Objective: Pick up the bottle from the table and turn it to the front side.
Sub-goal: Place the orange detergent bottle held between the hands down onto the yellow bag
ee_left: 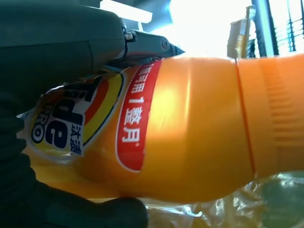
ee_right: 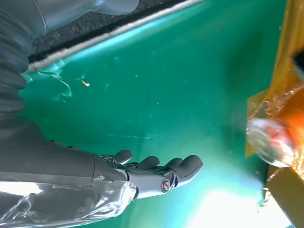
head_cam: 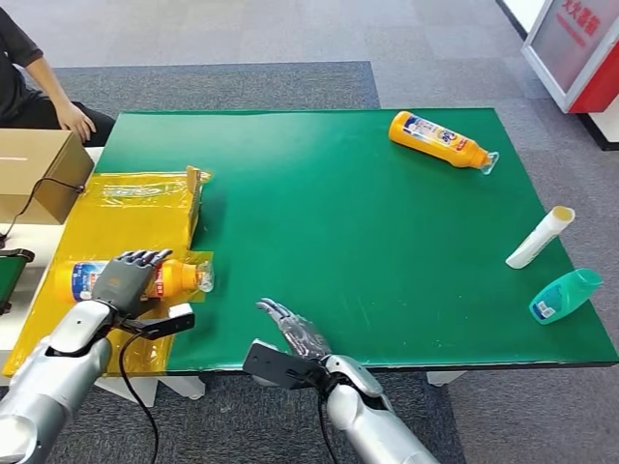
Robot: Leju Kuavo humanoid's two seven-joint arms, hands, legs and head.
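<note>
Surface: green smooth, shiny table [head_cam: 350, 242] on grey carpet, with a crinkled glossy yellow plastic sheet [head_cam: 138, 208] over its near-left corner.
Left fingers: dark fingers [head_cam: 142, 258] draped over the top of the orange bottle [head_cam: 171, 278], the thick thumb under it in the left wrist view; the left hand [head_cam: 128, 280] grips the bottle's body.
Orange bottle: smooth glossy plastic, lying on its side on the yellow sheet, ribbed neck and clear cap toward the right; a red oval label with white characters and a blue-and-yellow logo show in the left wrist view [ee_left: 179, 128].
Right fingers: straight, side by side, holding nothing [ee_right: 179, 168].
Right hand: [head_cam: 292, 329] flat and low over the near table edge, just right of the bottle's cap.
Far right: second orange bottle [head_cam: 438, 140] lying on its side.
Right edge: white tube [head_cam: 540, 237] and a teal bottle [head_cam: 566, 295], both lying down.
Far left: cardboard box [head_cam: 37, 169]; a seated person's hand [head_cam: 76, 121] behind it.
</note>
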